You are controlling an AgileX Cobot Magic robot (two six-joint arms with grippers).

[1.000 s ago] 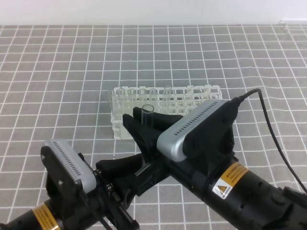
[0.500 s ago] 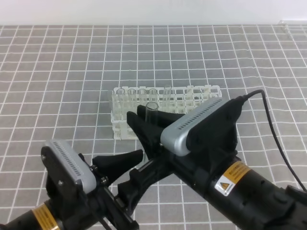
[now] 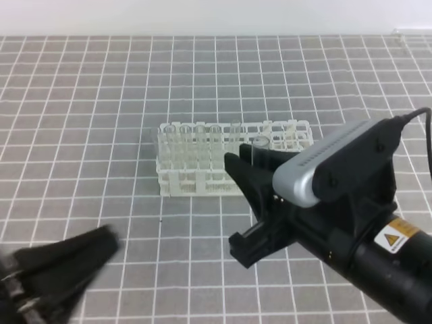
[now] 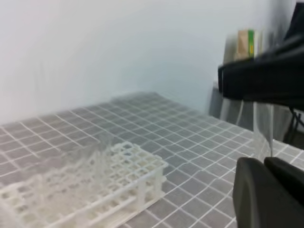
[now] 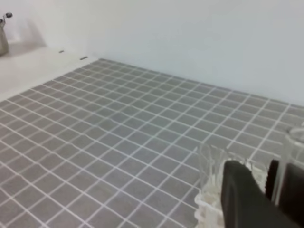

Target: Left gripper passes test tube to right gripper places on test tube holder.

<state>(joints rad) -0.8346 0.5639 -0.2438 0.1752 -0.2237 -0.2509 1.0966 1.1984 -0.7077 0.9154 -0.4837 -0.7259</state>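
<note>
My right gripper (image 3: 248, 159) is shut on the clear test tube (image 3: 259, 144), which stands upright between its black fingers. It hovers just in front of the right half of the white test tube holder (image 3: 202, 177). My left gripper (image 3: 101, 243), blurred at the lower left, is well apart from the tube with its jaws together and nothing in them. In the left wrist view its fingers (image 4: 251, 190) sit closed at the lower right, and the test tube (image 4: 262, 130) hangs below the right gripper's black claw. The test tube holder (image 4: 123, 185) lies at the lower left there.
Several other clear tubes (image 3: 192, 135) stand in the left half of the holder. A grey cloth with a white grid (image 3: 81, 101) covers the table. The right arm's black cable (image 3: 422, 115) arcs at the right edge. A white wall runs behind the table.
The left gripper opened, let go of the tube, drew back to the lower left and closed. The right gripper has carried the tube to the right, in front of the holder.
</note>
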